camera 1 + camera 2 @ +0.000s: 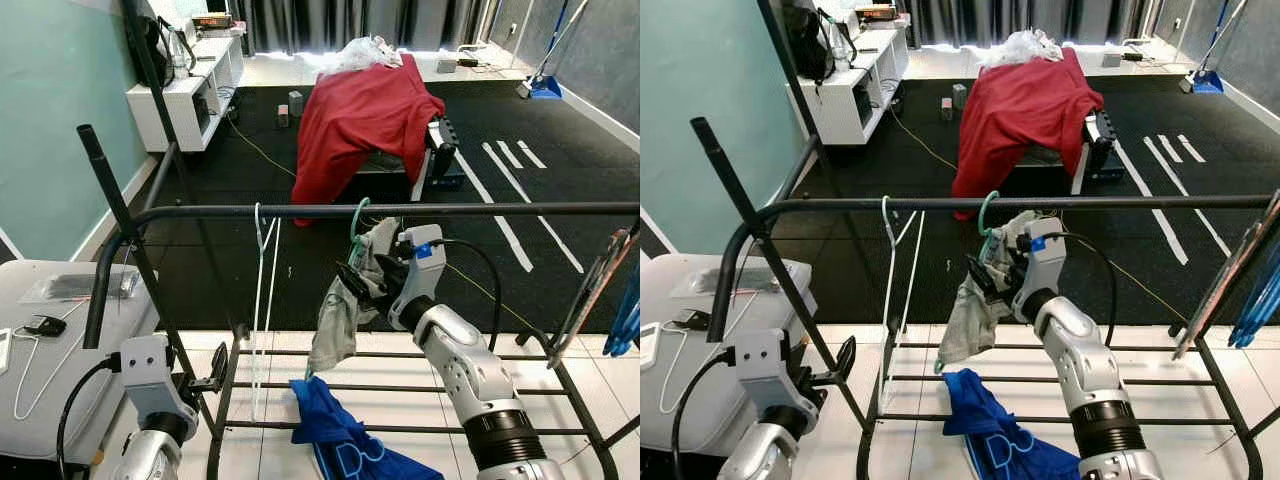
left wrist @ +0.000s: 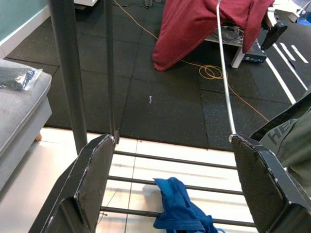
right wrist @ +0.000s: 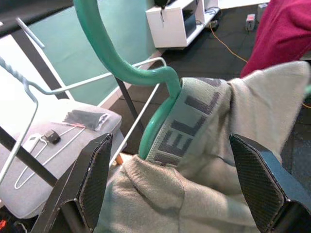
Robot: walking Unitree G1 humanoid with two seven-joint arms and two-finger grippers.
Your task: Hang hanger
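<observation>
My right claw (image 1: 362, 272) sat spread just behind the green hanger (image 3: 127, 68) with grey garment (image 1: 340, 320), hooked over the rail (image 1: 400, 210) above. Pulling back could snag the cloth and unhook it.

The right arm (image 1: 478, 385) is a chain of rounded, silver-grey metal segments, with a ribbed black collar (image 1: 520, 437) ringing it low down. Its wrist ends in a pale grey boxy housing (image 1: 421, 250) bearing a small blue patch (image 1: 423, 251). A thin black cable (image 1: 478, 262) loops out from that housing and curves back toward the forearm. The left arm's wrist carries a similar light grey block (image 1: 147, 371) with small dark screw holes, a black cable (image 1: 78, 399) arching from its side. Each gripper finger (image 2: 88, 187) is a broad, flat black plate with scuffed, pale-worn edges; the right gripper's pads (image 3: 253, 180) show a fine cross-hatched texture.
</observation>
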